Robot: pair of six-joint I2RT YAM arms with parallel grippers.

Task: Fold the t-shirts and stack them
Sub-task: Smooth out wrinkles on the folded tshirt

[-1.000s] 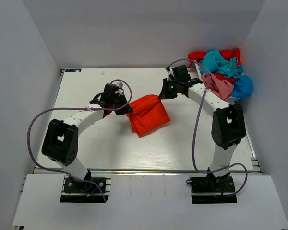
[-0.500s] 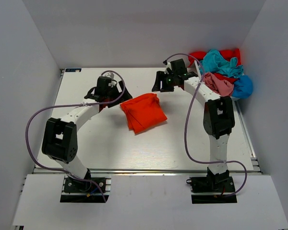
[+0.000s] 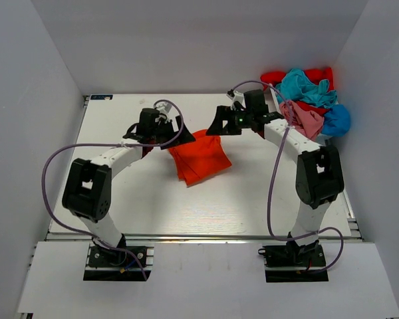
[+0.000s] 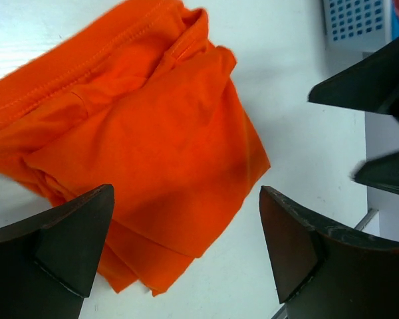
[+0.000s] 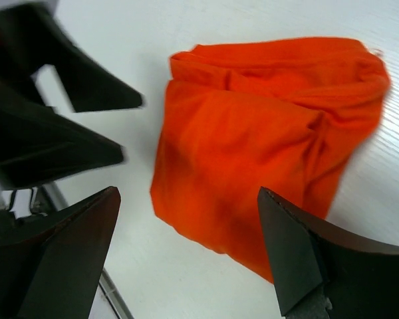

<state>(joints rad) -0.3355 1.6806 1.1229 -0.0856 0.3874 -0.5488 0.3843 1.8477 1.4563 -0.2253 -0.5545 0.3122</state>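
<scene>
The bright orange-red t-shirt [image 3: 199, 157] lies folded in a rough square mid-table, free of both grippers. My left gripper [image 3: 170, 130] hangs open just above its back left corner. My right gripper [image 3: 216, 125] hangs open above its back right corner. The left wrist view shows the layered orange cloth [image 4: 139, 139] under the wide jaws of my left gripper [image 4: 186, 196]. In the right wrist view, my right gripper [image 5: 186, 196] is spread above the same t-shirt [image 5: 266, 146]. Other t-shirts sit crumpled in a heap at the back right: teal [image 3: 304, 86], pink [image 3: 307, 119], red [image 3: 272, 77] and blue [image 3: 338, 119].
The white table [image 3: 153, 193] is walled by grey panels at the left, back and right. The other arm's black fingers show in each wrist view: [image 4: 379, 86] on the right of one, [image 5: 66, 93] on the left of the other. Purple cables loop off both arms.
Both grippers opened and let go of the orange-red t-shirt, which dropped and settled on the table. The grippers now hover close over its back corners.
</scene>
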